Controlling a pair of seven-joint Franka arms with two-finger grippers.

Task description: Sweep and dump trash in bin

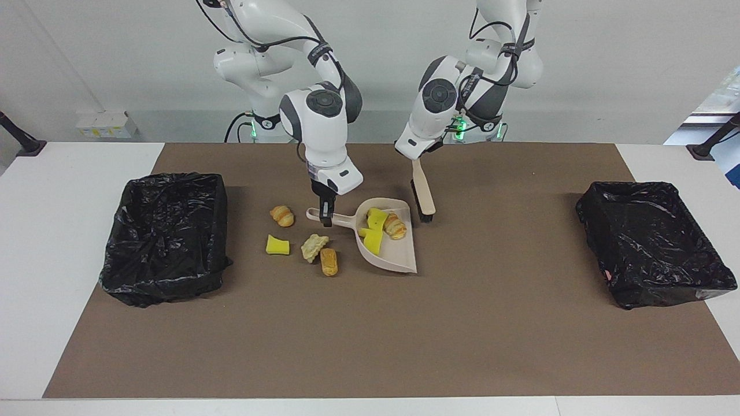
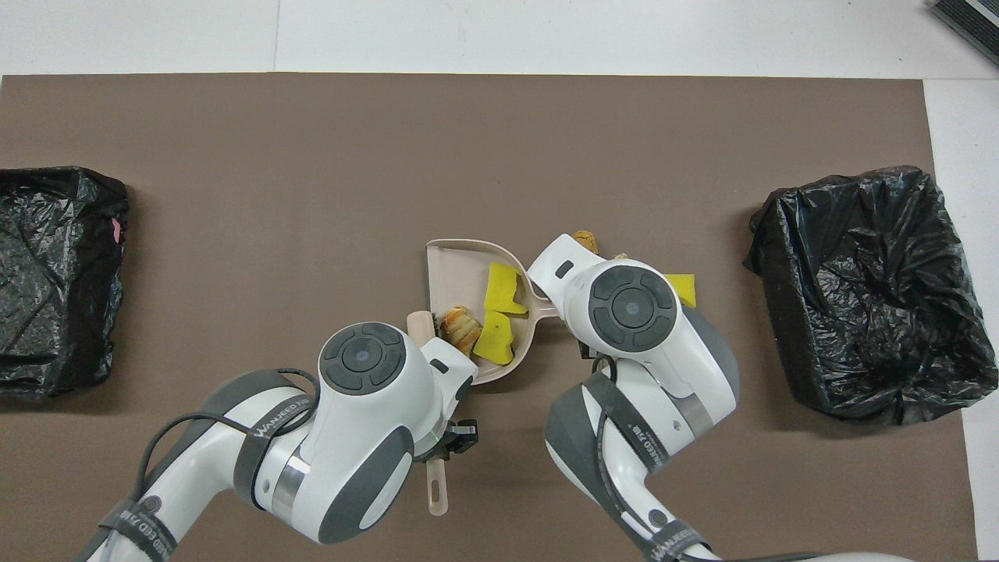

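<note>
- Facing view: two white arms come down from the top centre onto a brown mat (image 1: 370, 323) on a white table (image 1: 63, 173).
- The right gripper (image 1: 326, 218), left of centre, is pinched shut on the handle of a beige dustpan (image 1: 388, 249), which is held up above the mat with its mouth toward the lower right of the frame.
- In the pan lie two yellow chunks (image 1: 374, 226) and one brown lump (image 1: 395, 226).
- The left gripper (image 1: 414, 162), just right of centre, is closed on the handle of a brush (image 1: 424, 196). The brush slants down, its black bristles beside the pan's upper right corner.
- Four bits of trash lie on the mat left of the pan: a brown roll (image 1: 282, 215), a yellow piece (image 1: 277, 245), a pale lump (image 1: 314, 247) and a brown loaf (image 1: 329, 261).
- A black-lined bin (image 1: 165, 237) sits at the left, another bin (image 1: 653, 242) at the right.
- Overhead view: the arms enter from the bottom and cover much of the centre.
- The right arm's wrist hides most of the loose trash; only the yellow piece's edge (image 2: 685, 289) and a brown tip (image 2: 584, 236) show.
- The left arm hides most of the brush; its tip (image 2: 419, 324) and handle end (image 2: 437, 492) stick out.
- The dustpan (image 2: 456, 269) shows its three pieces.
- Bins sit at the left edge (image 2: 55, 273) and right (image 2: 866, 289).
</note>
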